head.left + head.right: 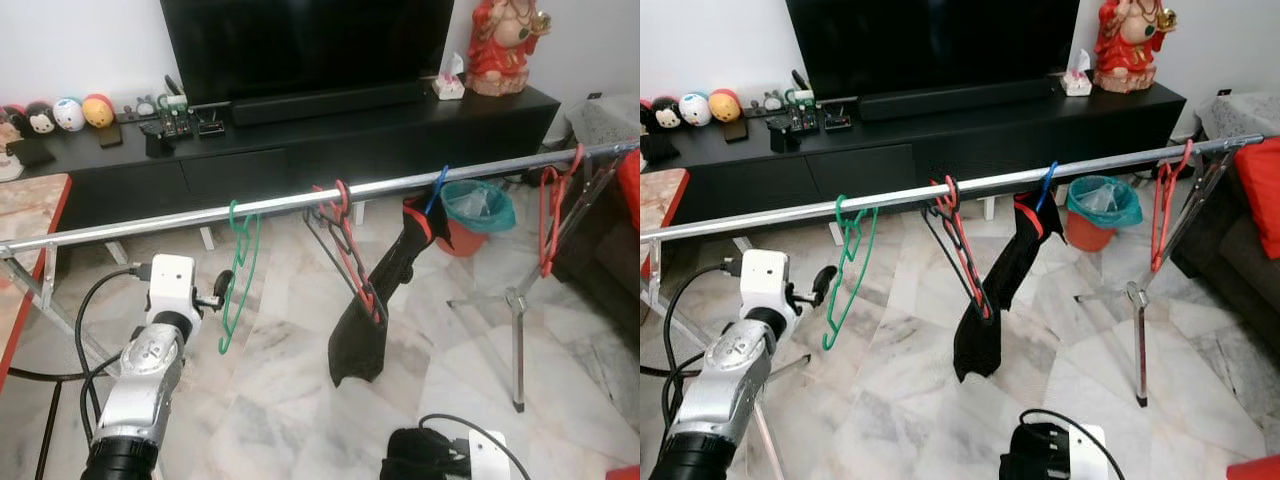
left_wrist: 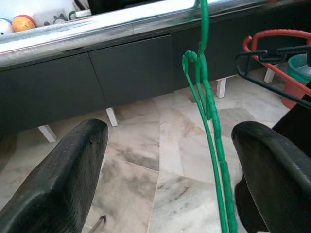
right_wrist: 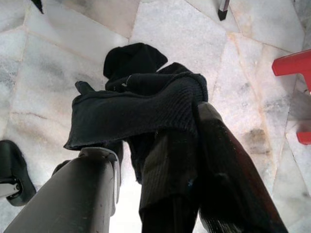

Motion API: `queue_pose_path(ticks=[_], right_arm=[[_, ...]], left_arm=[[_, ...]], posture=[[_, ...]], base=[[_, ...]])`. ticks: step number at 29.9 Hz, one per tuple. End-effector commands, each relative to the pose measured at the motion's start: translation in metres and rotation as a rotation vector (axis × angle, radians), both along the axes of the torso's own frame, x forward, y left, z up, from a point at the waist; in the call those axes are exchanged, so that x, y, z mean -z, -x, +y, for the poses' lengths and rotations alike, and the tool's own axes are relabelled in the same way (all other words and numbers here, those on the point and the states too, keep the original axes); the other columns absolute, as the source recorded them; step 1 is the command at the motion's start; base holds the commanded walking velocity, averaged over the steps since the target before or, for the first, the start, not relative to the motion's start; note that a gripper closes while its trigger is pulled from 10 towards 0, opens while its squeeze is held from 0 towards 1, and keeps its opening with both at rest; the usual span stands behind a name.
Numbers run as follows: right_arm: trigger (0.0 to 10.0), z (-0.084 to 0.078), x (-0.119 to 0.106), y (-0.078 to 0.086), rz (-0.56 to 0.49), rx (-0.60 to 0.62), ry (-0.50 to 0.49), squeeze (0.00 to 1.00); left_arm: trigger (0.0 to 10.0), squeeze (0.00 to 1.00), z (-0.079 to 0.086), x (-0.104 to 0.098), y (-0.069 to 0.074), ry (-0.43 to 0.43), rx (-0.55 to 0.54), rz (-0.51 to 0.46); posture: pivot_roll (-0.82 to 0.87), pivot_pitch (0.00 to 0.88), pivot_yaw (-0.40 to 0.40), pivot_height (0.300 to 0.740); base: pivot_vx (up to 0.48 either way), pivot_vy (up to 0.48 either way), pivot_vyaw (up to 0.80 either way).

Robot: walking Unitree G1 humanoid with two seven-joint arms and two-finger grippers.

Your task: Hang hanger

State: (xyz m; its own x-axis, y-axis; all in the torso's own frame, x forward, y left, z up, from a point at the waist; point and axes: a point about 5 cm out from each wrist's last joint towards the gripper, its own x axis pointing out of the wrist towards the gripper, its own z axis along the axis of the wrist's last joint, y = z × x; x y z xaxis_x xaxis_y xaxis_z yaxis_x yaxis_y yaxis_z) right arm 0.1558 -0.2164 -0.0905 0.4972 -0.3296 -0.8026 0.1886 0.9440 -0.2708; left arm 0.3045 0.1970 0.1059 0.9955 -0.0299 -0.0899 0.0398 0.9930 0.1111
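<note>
I am holding my left gripper (image 2: 167,160) raised just short of the green hanger (image 1: 238,275), fingers spread wide and gripping nothing; the hanger's wire is running down between them without touching either. The hanger is hanging by its hook from the metal rail (image 1: 180,219), left of the red and black hangers (image 1: 340,235). My right gripper (image 3: 160,160) is sitting low, fingers pinching a bunched black cloth (image 3: 138,104) that is hiding their tips. The rail's right end is getting cut off.
</note>
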Motion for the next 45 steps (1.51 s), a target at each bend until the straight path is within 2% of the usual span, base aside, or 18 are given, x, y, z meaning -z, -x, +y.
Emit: queue_pose_path(ticks=[1, 13, 45], right_arm=[[10.0, 0.0003, -0.002, -0.0043, -0.024, -0.001, -0.001, 0.0], [10.0, 0.0004, -0.0024, -0.0054, -0.026, -0.007, 0.001, 0.0], [10.0, -0.0005, -0.0047, -0.0101, -0.042, -0.01, 0.002, 0.0]], left_arm=[[10.0, 0.0, -0.0025, 0.0049, 0.0012, -0.018, 0.015, 0.018], [10.0, 0.0, -0.0033, 0.0041, 0.0012, -0.018, 0.022, 0.011], [10.0, 0.0, -0.0067, 0.0012, -0.0017, -0.034, 0.025, -0.002]], posture=[[0.02, 0.0, 0.025, 0.728], [0.02, 0.0, 0.024, 0.728], [0.02, 0.0, 0.019, 0.728]], base=[[0.0, 0.0, 0.0], [0.0, 0.0, 0.0], [0.322, 0.0, 0.0]])
